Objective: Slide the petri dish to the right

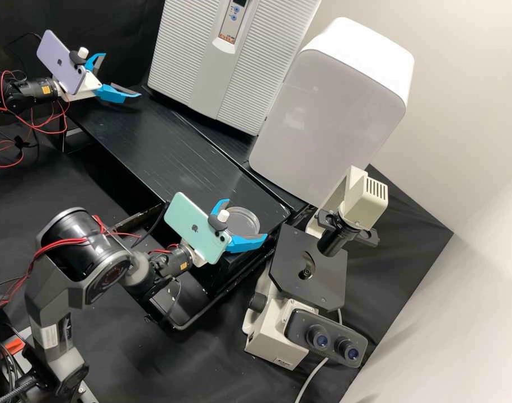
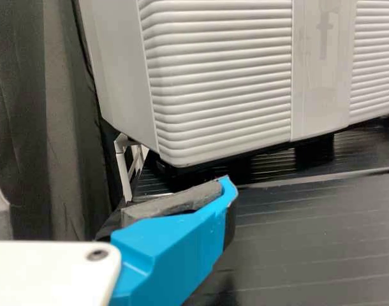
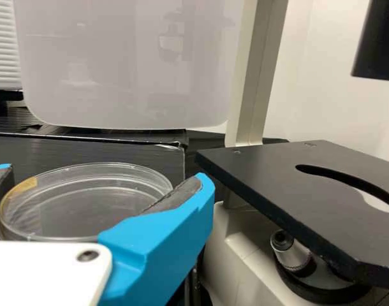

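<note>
Petri dish (image 1: 243,219) (image 3: 80,203) sits at the end of the raised black ribbed platform (image 1: 166,145) nearest the microscope (image 1: 292,327), just beside its flat black stage (image 1: 309,263) (image 3: 296,191), which stands slightly higher than the dish rim. Right gripper (image 1: 247,220) straddles the dish, jaws spread to its width with the dark pads against its wall on both sides, blue fingers (image 3: 159,239) gripping it. Dish is shallow, round, clear plastic, see-through to its floor, with a yellowish patch on the rim. Between dish and microscope there is only the platform edge and the stage overhang. Behind the microscope, touching the platform's rear, stands a big smooth rounded white housing (image 1: 334,106); farther from the microscope is a white ribbed appliance (image 1: 233,56) (image 2: 245,76). Left gripper (image 1: 121,75) hovers well apart from the microscope, over the platform's far end, jaws apart, holding nothing. Black cloth (image 1: 390,263) lies under the microscope.
</note>
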